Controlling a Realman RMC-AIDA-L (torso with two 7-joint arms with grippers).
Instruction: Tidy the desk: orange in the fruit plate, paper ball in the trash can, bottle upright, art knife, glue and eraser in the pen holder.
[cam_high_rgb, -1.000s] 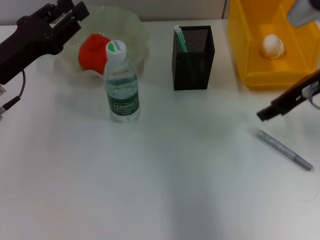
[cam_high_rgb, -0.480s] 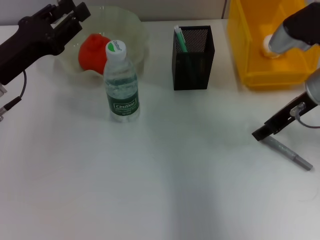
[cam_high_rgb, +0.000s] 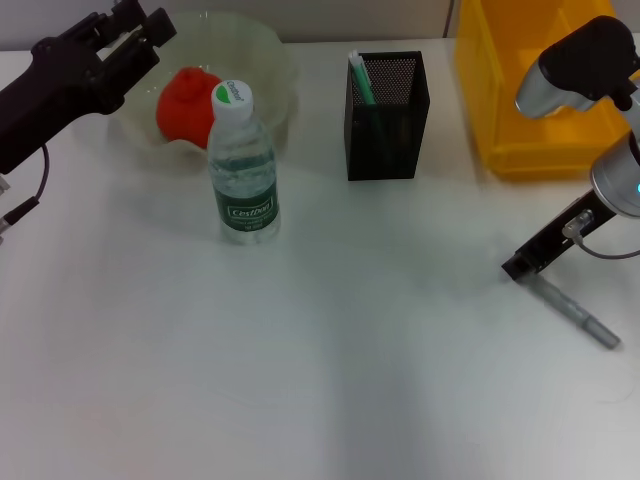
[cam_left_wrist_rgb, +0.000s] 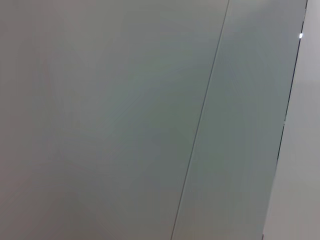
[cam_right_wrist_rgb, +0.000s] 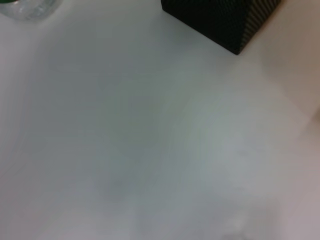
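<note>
The grey art knife (cam_high_rgb: 574, 309) lies flat on the worktop (cam_high_rgb: 330, 350), right of the pen holder (cam_high_rgb: 387, 115). The right end effector (cam_high_rgb: 522, 264) touches its far left end; finger state unclear. A centred, level pinch would avoid rolling.

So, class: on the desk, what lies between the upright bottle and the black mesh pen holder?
Nothing: in the head view, only bare white desk separates the bottle from the pen holder.

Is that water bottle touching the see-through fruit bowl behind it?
Cannot tell. In the head view the bottle overlaps the bowl, hiding any gap.
</note>
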